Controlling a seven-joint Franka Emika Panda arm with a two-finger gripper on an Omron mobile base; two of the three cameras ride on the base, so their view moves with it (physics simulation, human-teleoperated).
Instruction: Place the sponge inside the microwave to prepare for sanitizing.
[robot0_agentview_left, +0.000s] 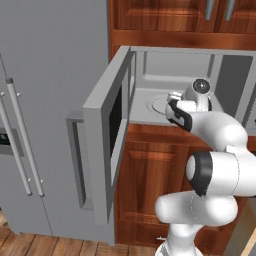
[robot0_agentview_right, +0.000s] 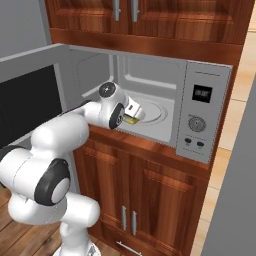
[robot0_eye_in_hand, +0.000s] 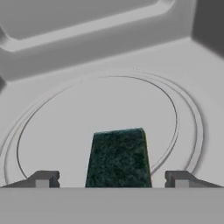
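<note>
Hand view: sponge (robot0_eye_in_hand: 118, 157) lies centred between the open gripper's (robot0_eye_in_hand: 117, 179) spread, clear fingertips (robot0_eye_in_hand: 43, 178), long axis pointing away over the microwave (robot0_eye_in_hand: 109, 39) turntable (robot0_eye_in_hand: 65, 118)

so the room | big grey double-door fridge (robot0_agentview_left: 45, 115) on the left, long vertical handles | reddish wood cabinets up top (robot0_agentview_right: 150, 17) with metal pulls | matching wood cabinet doors below (robot0_agentview_right: 150, 200), raised panels, silver handles | wood plank floor (robot0_agentview_left: 30, 245), warm brown | lighting pretty even, soft
</note>
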